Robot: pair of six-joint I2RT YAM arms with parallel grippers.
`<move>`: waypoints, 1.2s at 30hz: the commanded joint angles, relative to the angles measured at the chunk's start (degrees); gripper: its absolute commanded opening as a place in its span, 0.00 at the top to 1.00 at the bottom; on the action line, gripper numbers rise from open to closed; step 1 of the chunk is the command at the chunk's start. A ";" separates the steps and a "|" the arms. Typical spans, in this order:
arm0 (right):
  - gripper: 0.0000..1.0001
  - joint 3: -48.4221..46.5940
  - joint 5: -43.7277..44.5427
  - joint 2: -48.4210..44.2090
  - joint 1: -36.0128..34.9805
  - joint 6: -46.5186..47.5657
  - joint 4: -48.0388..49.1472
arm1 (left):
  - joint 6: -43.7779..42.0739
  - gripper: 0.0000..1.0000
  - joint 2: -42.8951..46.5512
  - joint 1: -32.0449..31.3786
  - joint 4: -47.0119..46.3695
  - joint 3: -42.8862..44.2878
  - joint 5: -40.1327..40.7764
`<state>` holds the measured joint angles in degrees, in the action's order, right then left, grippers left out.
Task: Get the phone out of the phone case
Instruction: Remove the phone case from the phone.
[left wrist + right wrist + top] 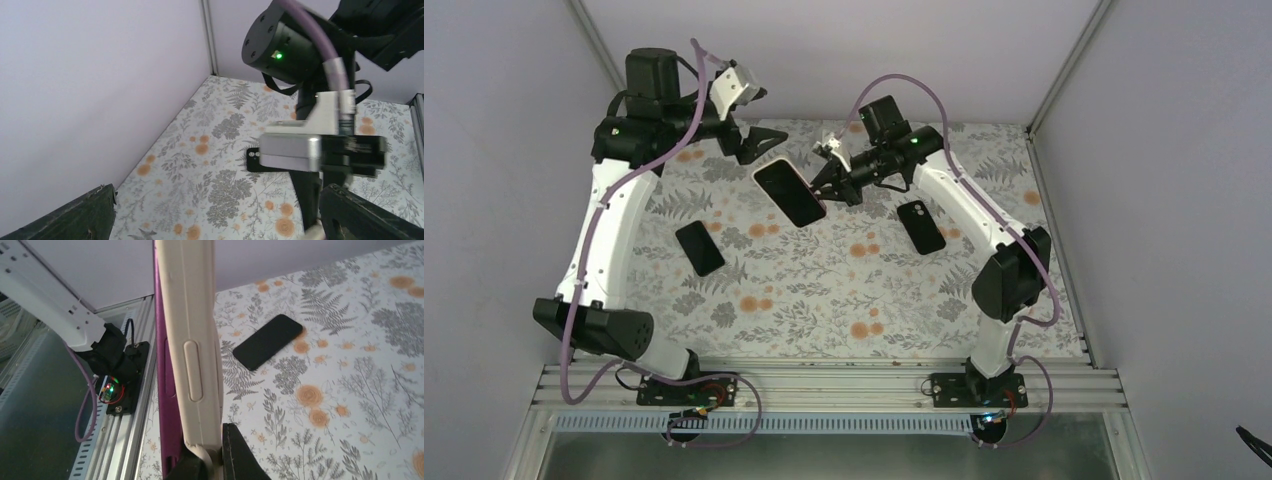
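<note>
Cream-coloured phone case [192, 340], with the phone [789, 193] seated in it, is held in the air above the far middle of the bench [844, 290], between the two arms. The right hand [828, 190] is clamped on one end of the cased phone. The right wrist view shows its fingers [240, 455] pinching across the thickness at the bottom, with the case edge-on to that camera. The left hand [762, 146] stands just beside the opposite end, fingers spread wide and holding nothing. No contact is visible.

Handling, as judged: the assembly is light and rigid as a whole. The case wall looks like a moulded skin, with a raised button cover [194, 371] on its side, and should yield at the lip and corners. The phone itself is stiff, glass-faced and smooth, and liable to damage if dropped from this height. A purple layer [162, 365] runs beside the cream wall; whether it is phone body or case back cannot be determined.

Recommended hold: the present pinch pins phone and case together at that end, which serves as an anchor. The left hand should take a free corner of the case lip and peel it away from the phone. Risk: the phone may release suddenly and slide out.

One black handset [699, 248] lies flat on the bench to the left, and a second handset [921, 226] to the right. They are well apart and not involved.
</note>
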<state>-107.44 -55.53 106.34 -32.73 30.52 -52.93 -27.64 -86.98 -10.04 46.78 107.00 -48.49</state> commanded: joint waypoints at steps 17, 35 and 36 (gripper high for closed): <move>0.97 -11.33 20.89 0.97 6.19 -30.41 21.78 | -4.74 0.07 13.31 -24.31 -48.02 -35.98 57.12; 0.97 -8.67 22.46 -2.17 5.84 -29.99 23.61 | 0.66 0.09 2.37 -25.20 -52.19 -29.26 54.62; 0.97 -9.01 22.34 -2.04 5.88 -30.12 23.59 | 0.80 0.09 2.08 -25.20 -51.65 -28.88 54.39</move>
<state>-115.94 -31.66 107.42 -26.59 1.78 -34.20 -28.16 -83.59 -35.14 -3.53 75.40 4.97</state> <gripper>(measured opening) 0.059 0.905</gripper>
